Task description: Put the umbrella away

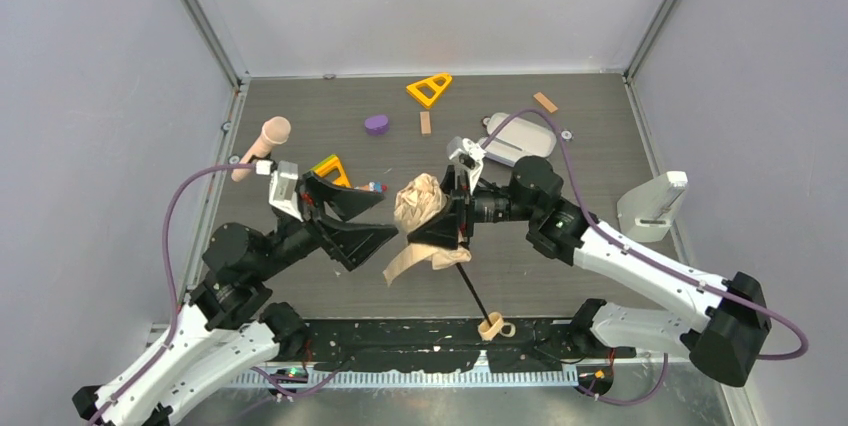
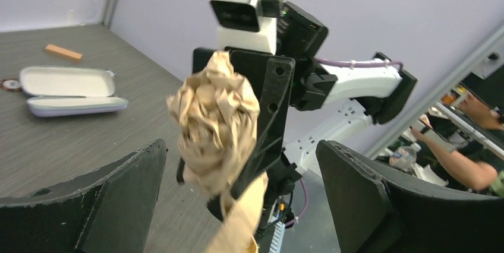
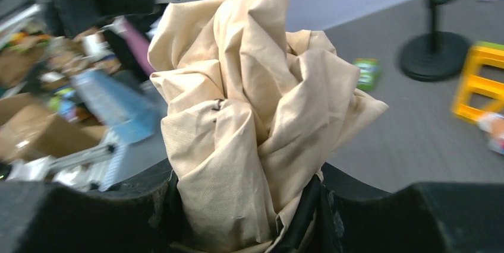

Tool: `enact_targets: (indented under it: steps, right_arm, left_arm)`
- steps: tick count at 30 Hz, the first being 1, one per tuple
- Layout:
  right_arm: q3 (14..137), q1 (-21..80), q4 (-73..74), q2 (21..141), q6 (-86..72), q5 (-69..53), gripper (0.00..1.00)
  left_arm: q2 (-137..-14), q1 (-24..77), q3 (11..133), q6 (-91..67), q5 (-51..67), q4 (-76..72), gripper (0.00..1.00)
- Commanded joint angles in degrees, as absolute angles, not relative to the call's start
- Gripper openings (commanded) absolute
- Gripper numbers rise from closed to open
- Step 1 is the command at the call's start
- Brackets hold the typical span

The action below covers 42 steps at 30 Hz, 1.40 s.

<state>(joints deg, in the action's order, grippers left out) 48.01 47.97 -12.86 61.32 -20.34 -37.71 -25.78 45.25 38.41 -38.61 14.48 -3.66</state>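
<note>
The umbrella (image 1: 420, 201) is half folded, its beige canopy bunched into a crumpled wad above the table's middle. A thin black shaft runs down from it to the tan handle (image 1: 495, 326) at the near edge. My right gripper (image 1: 447, 216) is shut on the canopy; in the right wrist view the fabric (image 3: 255, 116) rises out from between its black fingers (image 3: 246, 205). My left gripper (image 1: 385, 218) stands wide open just left of the wad. In the left wrist view the canopy (image 2: 214, 116) hangs between and beyond its spread fingers (image 2: 241, 146), touching neither.
An open lavender-grey case (image 1: 515, 141) lies at the back right. A pink-headed microphone (image 1: 262, 144) stands at the left. A yellow triangle (image 1: 430, 89), a purple block (image 1: 377, 124) and wooden pieces (image 1: 425, 122) lie at the back. A white stand (image 1: 655, 206) is at the right edge.
</note>
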Motion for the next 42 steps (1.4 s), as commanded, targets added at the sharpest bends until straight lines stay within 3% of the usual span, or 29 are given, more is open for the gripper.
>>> enact_targets:
  steps: [1,5,15,16,17,21,23,25,27,32,35,42]
  right_arm:
    - [50.1,48.1,-35.7,65.0,-34.9,-59.9,0.06]
    - [50.9,48.2,-39.3,67.3,-40.2,-62.4,0.06]
    - [55.8,48.9,-19.6,68.1,-26.9,-58.2,0.06]
    - [56.3,48.8,-18.8,68.1,-26.5,-57.6,0.06]
    - [56.5,48.8,-17.0,68.2,-25.3,-57.4,0.06]
    - [57.8,48.8,-10.8,68.6,-21.2,-54.2,0.06]
    - [57.9,48.8,-8.8,68.7,-19.9,-51.4,0.06]
    - [57.9,48.9,-5.9,68.6,-18.0,-47.1,0.06]
    - [57.4,49.0,-4.1,67.9,-16.3,-42.1,0.12]
    - [54.4,53.6,0.4,64.7,-6.5,-23.3,0.44]
    - [53.2,59.3,2.8,64.5,-1.2,-9.9,0.58]
    - [50.0,66.8,1.6,68.9,4.6,10.3,0.67]
  left_arm:
    - [-30.8,45.0,44.6,-34.1,24.7,-3.0,1.0]
    - [-34.7,45.0,47.6,-32.8,26.3,-0.6,0.99]
    - [-39.7,45.0,46.3,-37.4,32.0,-7.1,0.97]
    - [-39.8,45.0,45.7,-37.8,32.5,-7.6,0.92]
    - [-39.8,45.0,45.0,-38.2,32.8,-8.3,0.81]
    - [-39.3,45.0,42.9,-40.0,32.5,-10.0,0.2]
    - [-38.9,45.0,42.1,-40.2,31.5,-9.9,0.0]
    - [-38.2,45.0,41.1,-40.7,30.0,-9.8,0.0]
    - [-36.9,45.0,39.6,-41.9,26.8,-10.4,0.0]
    - [-33.5,45.0,34.8,-45.8,19.0,-13.1,0.0]
    - [-32.1,45.0,32.3,-48.3,16.1,-15.6,0.0]
    - [-30.0,45.0,28.5,-52.4,12.7,-18.5,0.0]
